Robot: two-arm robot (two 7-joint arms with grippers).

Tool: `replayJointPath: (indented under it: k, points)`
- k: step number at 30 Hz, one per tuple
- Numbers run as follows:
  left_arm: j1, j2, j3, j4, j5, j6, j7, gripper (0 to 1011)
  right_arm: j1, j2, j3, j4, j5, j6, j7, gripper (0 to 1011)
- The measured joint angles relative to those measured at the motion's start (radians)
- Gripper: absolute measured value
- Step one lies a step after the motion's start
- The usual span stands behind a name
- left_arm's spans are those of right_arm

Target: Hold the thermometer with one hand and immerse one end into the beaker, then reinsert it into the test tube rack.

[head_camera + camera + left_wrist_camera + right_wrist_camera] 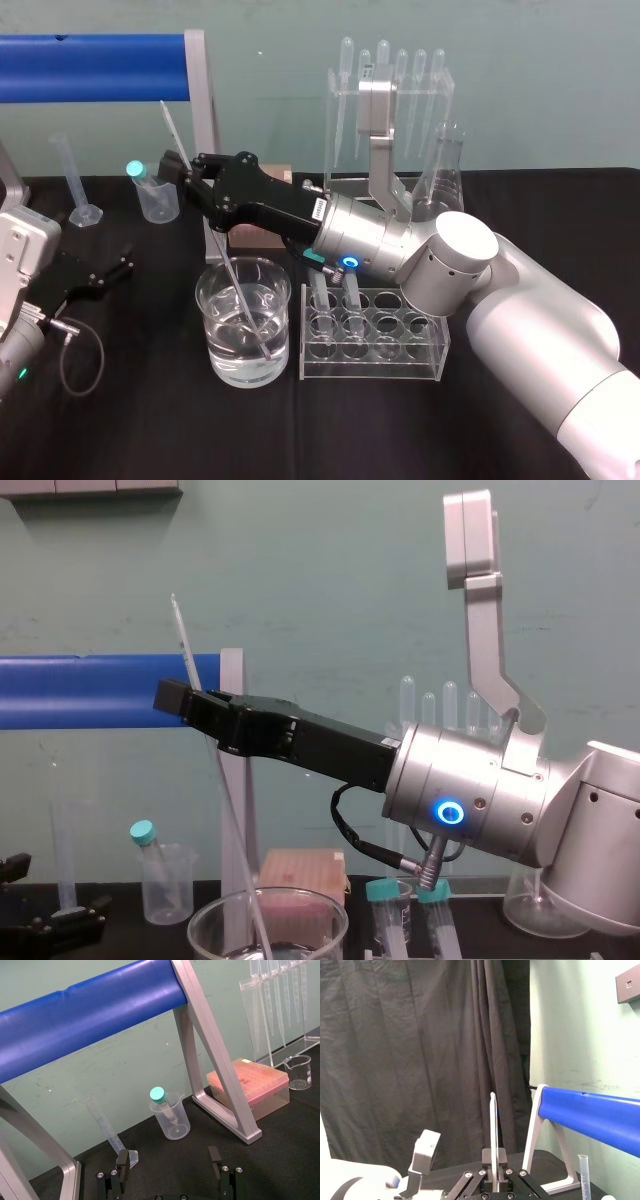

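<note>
Right tool (172,167) is clenched on the thermometer (227,250), gripping it high up, approx a third down from the top end. The arm reaches in from 3 o'clock, over the test tube rack (420,365). High grip makes sense: most of the rod hangs free below the fingers, so the tip can go deep w/o the tool nearing the glass.

Rod isn't vertical. Top leans to 11 o'clock, and the lower part slants toward 5 o'clock, crosses the rim of the beaker (214,345) and ends under the water. It's near or on the base, can't tell which. Chest view agrees: tool well above the rim, rod passing down into the beaker on a slant. So the immersion step looks done or nearly so; reinsert not yet done.

Beaker stands just beside the rack, at its 9 o'clock, on the black worktop (140,420), which keeps the carry back short. Next move prob. needs a lift clear of the rim, then straightening, b/c the rack holes are narrow & a tilted glass rod could snag.

Left tool (168,1162) is parked at 9 o'clock of the beaker, fingers spread, nothing in it.
</note>
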Motion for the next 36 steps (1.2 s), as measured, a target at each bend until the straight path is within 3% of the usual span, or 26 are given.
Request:
replayJointPath:
  k: [13, 23, 36]
  points:
    - [0.0, 0.0, 0.0, 0.0, 0.0, 0.0, 0.0, 1008, 0.0, -0.001, 0.001, 0.0, 0.001, -0.002, 0.004, 56]
    - [0.0, 0.0, 0.0, 0.0, 0.0, 0.0, 0.0, 1008, 0.004, -0.006, 0.025, -0.017, 0.037, -0.035, 0.049, 56]
    - [0.0, 0.0, 0.0, 0.0, 0.0, 0.0, 0.0, 1008, 0.029, 0.003, 0.085, -0.109, 0.15, -0.055, 0.109, 56]
